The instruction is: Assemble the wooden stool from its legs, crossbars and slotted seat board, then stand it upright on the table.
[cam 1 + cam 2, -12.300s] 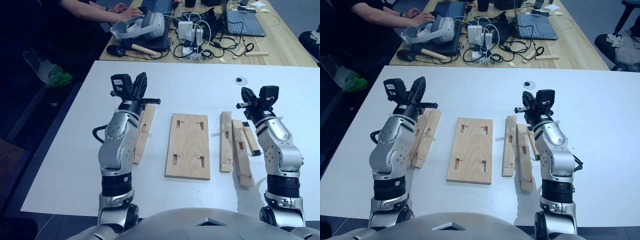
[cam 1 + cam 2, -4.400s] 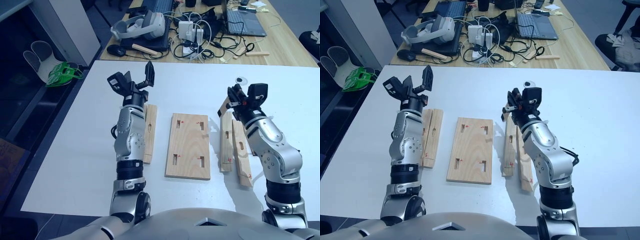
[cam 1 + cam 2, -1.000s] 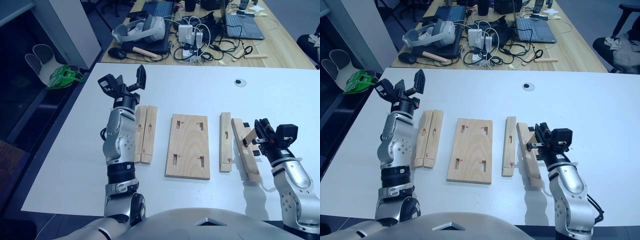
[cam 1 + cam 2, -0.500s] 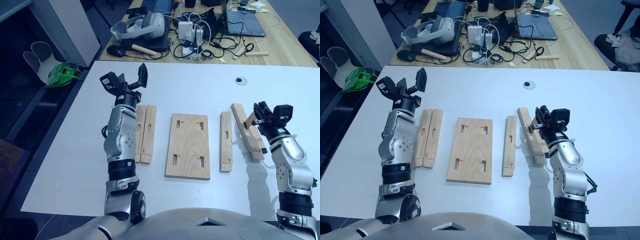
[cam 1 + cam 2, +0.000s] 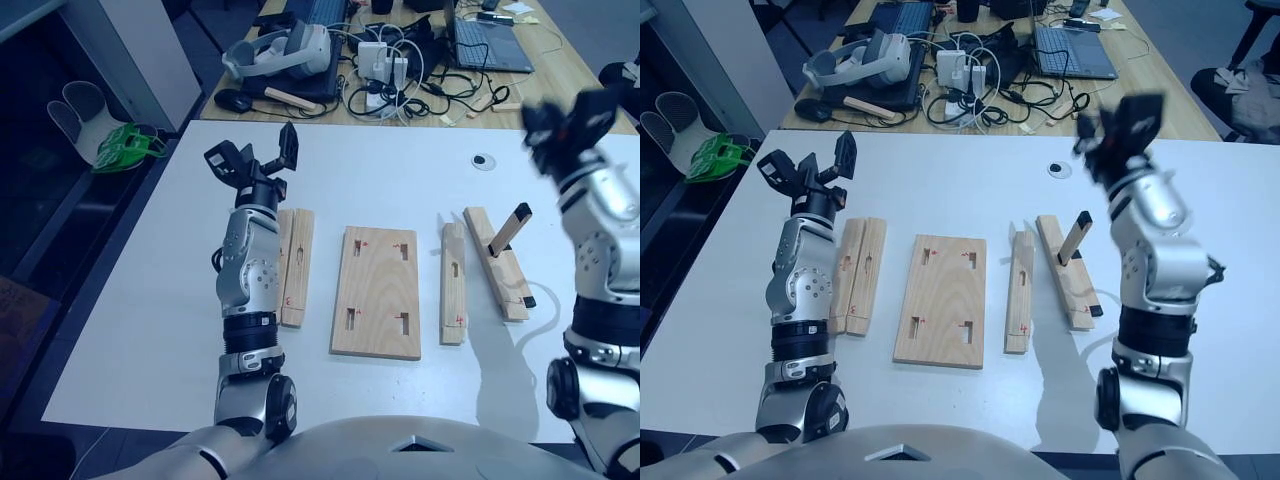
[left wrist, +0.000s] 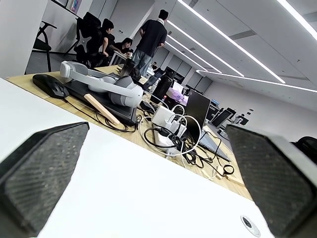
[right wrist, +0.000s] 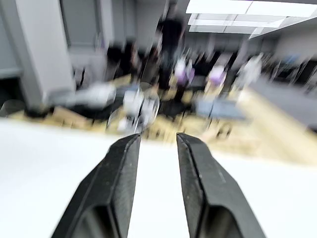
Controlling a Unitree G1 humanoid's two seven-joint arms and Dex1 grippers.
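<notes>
L gripper (image 5: 252, 150) was wide open, empty, over far end of leg pair (image 5: 291, 266); R gripper (image 7: 157, 139) raised, narrowly parted, empty; seat board (image 5: 378, 290) flat mid-table; crossbar (image 5: 503, 230) stood tilted in R leg (image 5: 497, 268).

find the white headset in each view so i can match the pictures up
Left eye view: headset on the far wooden desk, upper left of centre.
Right eye view: same desk, upper left.
Left wrist view: on the desk beyond the white table, at.
Right wrist view: too blurred to tell.
Shared landmark: the wooden stick lying beside it.
</notes>
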